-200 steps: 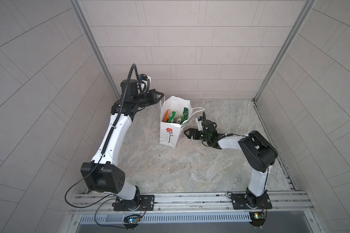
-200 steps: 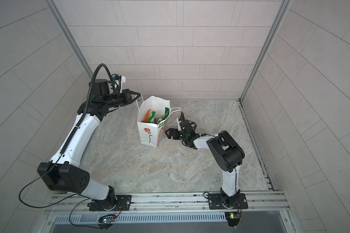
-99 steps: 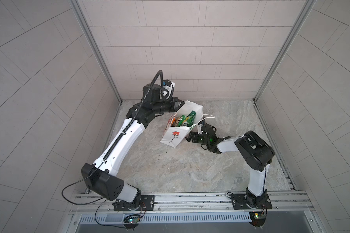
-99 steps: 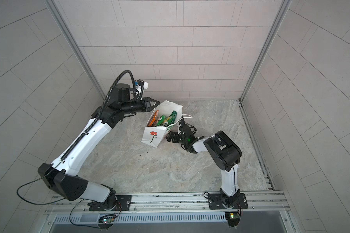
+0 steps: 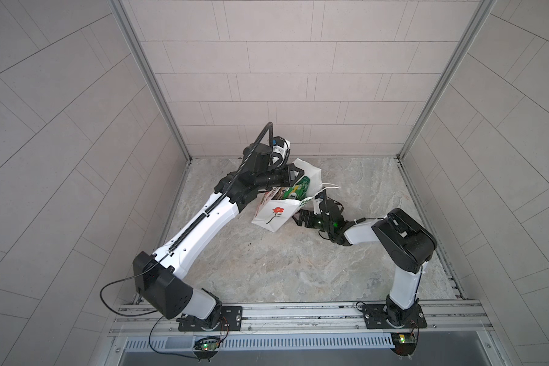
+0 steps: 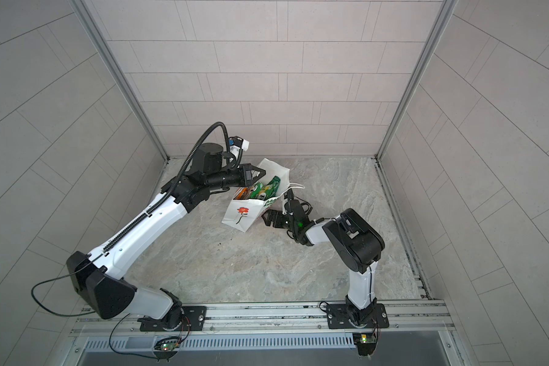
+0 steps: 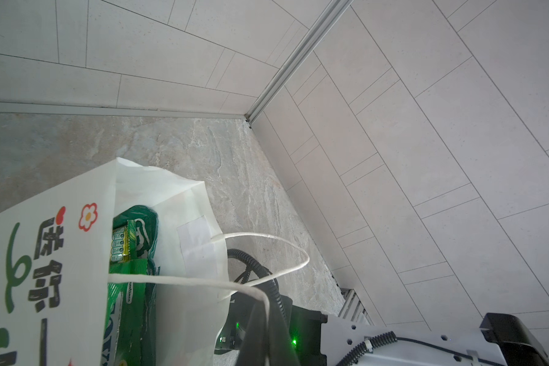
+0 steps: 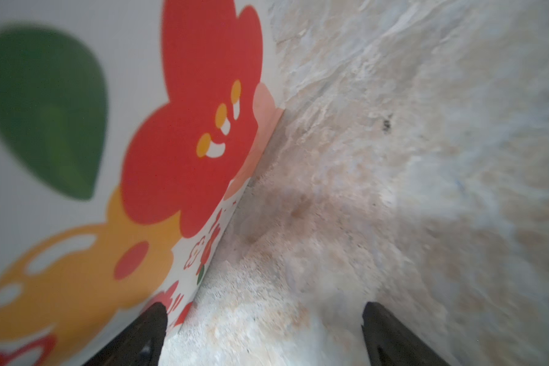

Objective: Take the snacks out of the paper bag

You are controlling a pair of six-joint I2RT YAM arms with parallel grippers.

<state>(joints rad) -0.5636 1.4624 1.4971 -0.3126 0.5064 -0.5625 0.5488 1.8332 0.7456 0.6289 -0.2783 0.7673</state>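
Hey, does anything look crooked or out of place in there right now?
Yes, the bag is askew: it leans on one bottom edge instead of standing flat, hanging from the handle pinched by the left gripper. The snacks are inside, none spilled. The right gripper is open beside its base.

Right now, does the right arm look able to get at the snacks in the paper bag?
Probably not. The right claw sits open, low beside the bottom corner of the paper bag; the bag's wall stands between it and the snacks, and the mouth faces up, away from it.
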